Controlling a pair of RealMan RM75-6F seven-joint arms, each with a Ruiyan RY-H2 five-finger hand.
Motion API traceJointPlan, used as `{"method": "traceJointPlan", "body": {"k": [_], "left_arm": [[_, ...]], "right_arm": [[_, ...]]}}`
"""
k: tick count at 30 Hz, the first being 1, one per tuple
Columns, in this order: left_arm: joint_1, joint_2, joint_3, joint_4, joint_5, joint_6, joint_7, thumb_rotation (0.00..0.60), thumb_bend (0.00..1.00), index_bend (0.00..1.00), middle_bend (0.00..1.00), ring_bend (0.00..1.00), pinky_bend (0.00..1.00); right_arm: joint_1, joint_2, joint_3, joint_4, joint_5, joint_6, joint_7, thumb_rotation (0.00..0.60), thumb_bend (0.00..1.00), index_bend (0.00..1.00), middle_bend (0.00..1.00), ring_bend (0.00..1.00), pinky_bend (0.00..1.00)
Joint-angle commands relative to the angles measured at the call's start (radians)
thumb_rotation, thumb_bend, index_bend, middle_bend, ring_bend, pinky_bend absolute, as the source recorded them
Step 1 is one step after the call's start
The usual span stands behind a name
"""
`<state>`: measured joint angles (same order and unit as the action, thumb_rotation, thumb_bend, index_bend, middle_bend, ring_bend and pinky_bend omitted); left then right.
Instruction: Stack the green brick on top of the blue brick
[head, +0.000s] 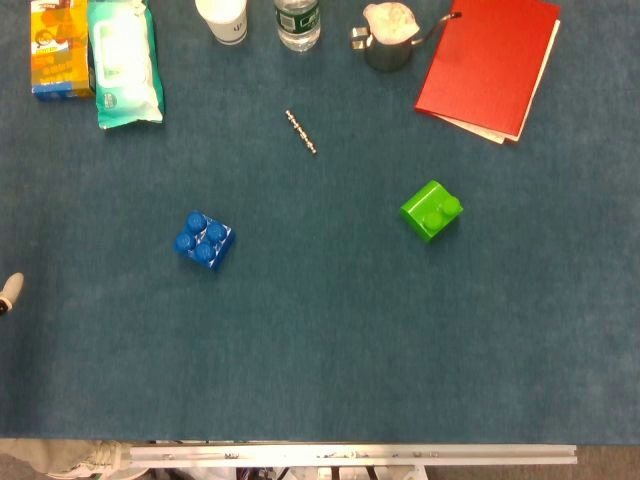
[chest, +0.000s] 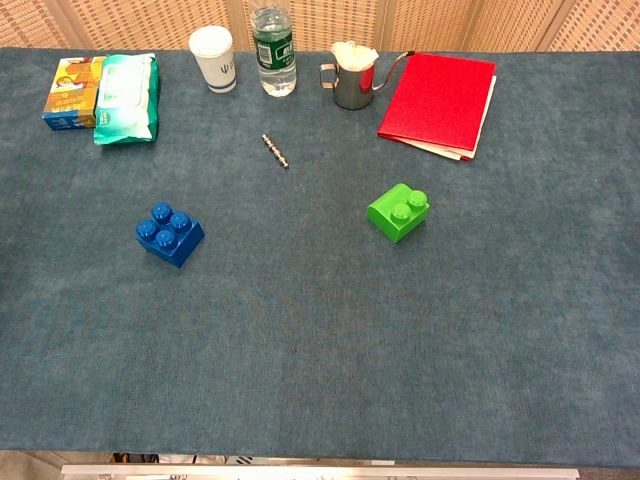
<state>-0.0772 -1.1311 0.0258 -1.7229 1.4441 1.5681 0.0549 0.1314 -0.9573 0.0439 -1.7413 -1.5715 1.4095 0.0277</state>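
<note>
Neither robot hand is seen clearly in either view, so their state cannot be told. The green brick (head: 431, 211) lies on the desk (head: 320, 350) toward the right, well apart from the blue brick (head: 204, 240) on the left. Both are turned diagonally to the desk edge. 2 studs are shown on the green brick, its long axis running from lower left to upper right; the blue brick, with 4 studs, looks square. A likely risk is misaligned studs if the green brick is not rotated to match, leaving it tilted or sliding off.
</note>
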Motion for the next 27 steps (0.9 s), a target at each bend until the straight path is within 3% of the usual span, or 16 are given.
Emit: {"method": "traceJointPlan", "body": {"k": [1,13,27], "left_arm": [[0.005,-0.001,-0.005,0.001,0.004,0.003,-0.004,0.600,0.22,0.07,0.19,0.15,0.09],[-0.016,0.008,-0.017,0.015,0.047,-0.047,-0.023,0.600,0.22,0.07,0.19,0.15,0.09],[-0.222,0.040,-0.030,-0.021,0.077,-0.383,-0.050,0.600,0.22,0.07,0.19,0.15,0.09]], "right_arm": [[0.001,0.001,0.001,-0.004,-0.002,0.004,0.000,0.600,0.07,0.29,0.36,0.30,0.45],[0.001,0.013,0.017,-0.014,0.001,0.032,-0.004,0.600,0.07,0.29,0.36,0.30,0.45],[0.015,0.022,0.037,-0.027,0.037,0.020,-0.014,0.600,0.07,0.29,0.36,0.30,0.45]]}}
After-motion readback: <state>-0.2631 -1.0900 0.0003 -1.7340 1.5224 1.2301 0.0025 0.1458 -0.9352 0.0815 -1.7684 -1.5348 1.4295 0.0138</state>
